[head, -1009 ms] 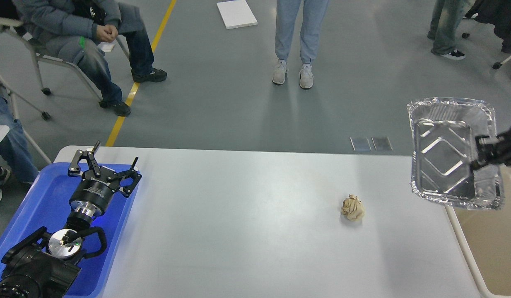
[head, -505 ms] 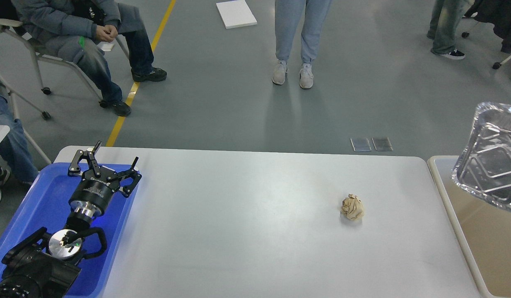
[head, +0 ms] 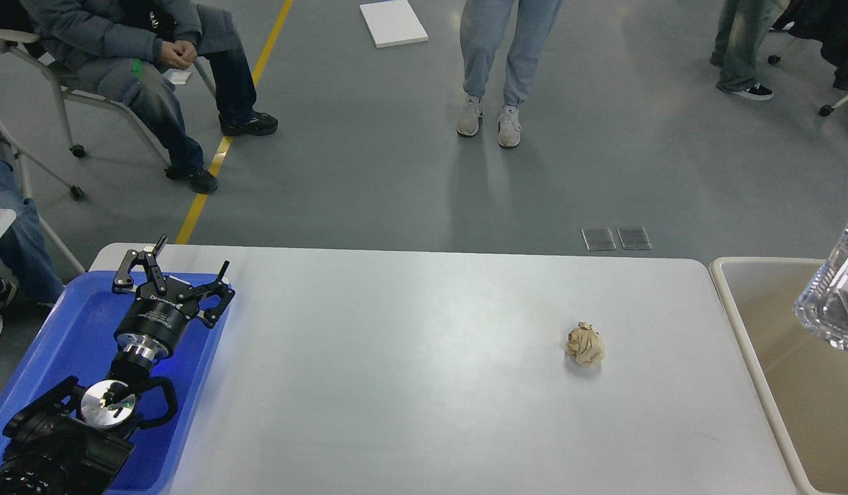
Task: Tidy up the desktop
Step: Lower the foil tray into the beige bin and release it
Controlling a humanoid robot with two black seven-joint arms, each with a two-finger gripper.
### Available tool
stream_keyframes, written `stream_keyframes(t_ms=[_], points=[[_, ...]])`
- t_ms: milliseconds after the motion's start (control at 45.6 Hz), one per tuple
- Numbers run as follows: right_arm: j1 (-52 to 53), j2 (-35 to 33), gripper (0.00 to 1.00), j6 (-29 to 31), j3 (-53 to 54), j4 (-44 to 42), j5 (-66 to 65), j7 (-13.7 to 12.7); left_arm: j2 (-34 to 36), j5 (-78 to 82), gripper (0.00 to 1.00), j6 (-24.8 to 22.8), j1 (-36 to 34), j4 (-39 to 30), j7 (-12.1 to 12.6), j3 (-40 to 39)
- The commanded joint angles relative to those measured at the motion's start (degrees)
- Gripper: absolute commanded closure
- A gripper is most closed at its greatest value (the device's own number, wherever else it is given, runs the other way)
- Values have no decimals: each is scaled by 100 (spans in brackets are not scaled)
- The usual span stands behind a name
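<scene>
Resting alone on desktop (head: 410, 385): crumpled paper ball (head: 585, 344).

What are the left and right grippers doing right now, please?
Left gripper: jaws open, holding nothing, above the blue tray.
Right gripper: out of view; only the foil pan shows over the beige bin.

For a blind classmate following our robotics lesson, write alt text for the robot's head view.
A crumpled brown paper ball sits alone on the right half of a light-grey desktop. The left gripper hangs open above a blue tray at the left end; a foil tray hangs over a beige bin at the right edge.
</scene>
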Motion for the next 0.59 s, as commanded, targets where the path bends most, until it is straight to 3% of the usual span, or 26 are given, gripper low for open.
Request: stream_keyframes(t_ms=[0,241,571], points=[[-864,327,100,-520,528,-689,90,-402,0,0,0,0,0,0,-2,0],[-1611,828,100,-889,967,-1287,90,-640,0,0,0,0,0,0,-2,0],[-2103,1048,100,-1126,1539,-1349,81,-701,0,0,0,0,0,0,-2,0]])
